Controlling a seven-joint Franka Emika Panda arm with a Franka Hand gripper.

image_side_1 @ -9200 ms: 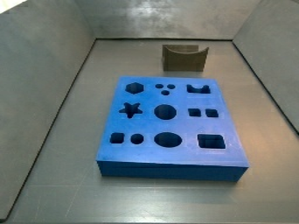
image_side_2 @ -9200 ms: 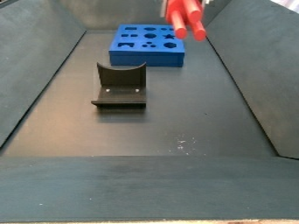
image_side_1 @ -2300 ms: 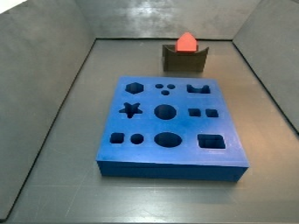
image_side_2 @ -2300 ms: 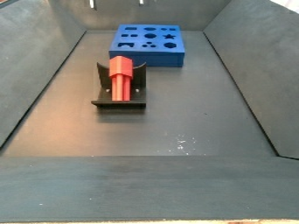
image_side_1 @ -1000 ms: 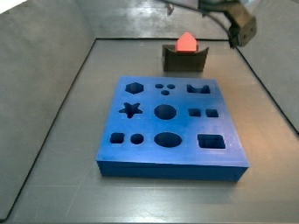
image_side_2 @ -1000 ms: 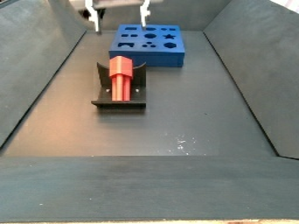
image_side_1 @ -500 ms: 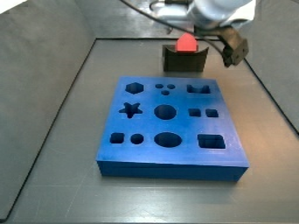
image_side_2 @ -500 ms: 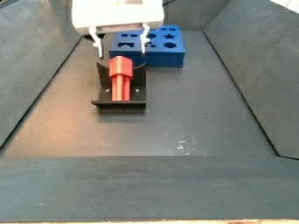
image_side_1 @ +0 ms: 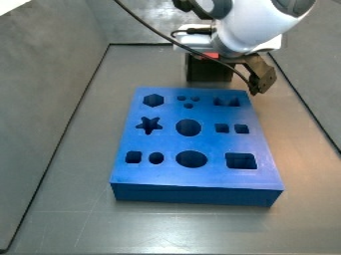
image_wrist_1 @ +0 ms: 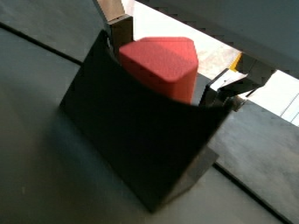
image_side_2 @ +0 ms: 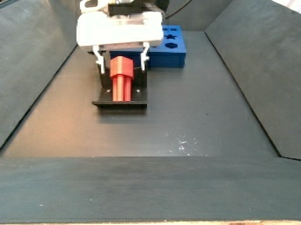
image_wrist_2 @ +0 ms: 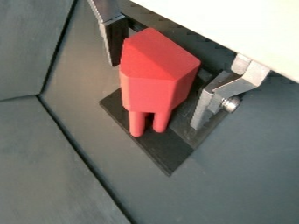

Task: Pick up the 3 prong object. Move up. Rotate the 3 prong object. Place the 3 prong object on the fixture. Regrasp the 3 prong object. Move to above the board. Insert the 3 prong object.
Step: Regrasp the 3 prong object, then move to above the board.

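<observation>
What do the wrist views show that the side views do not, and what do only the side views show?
Only the wrist views show close up the prongs of the 3 prong object and the fingers flanking it with gaps. Only the side views show the board. Both show the open gripper at the fixture holding the 3 prong object.

Red 3 prong object (image_wrist_2: 155, 70), dark fixture (image_wrist_1: 138, 140), blue board (image_side_1: 190, 139), silver pincer (image_side_2: 119, 60).
</observation>
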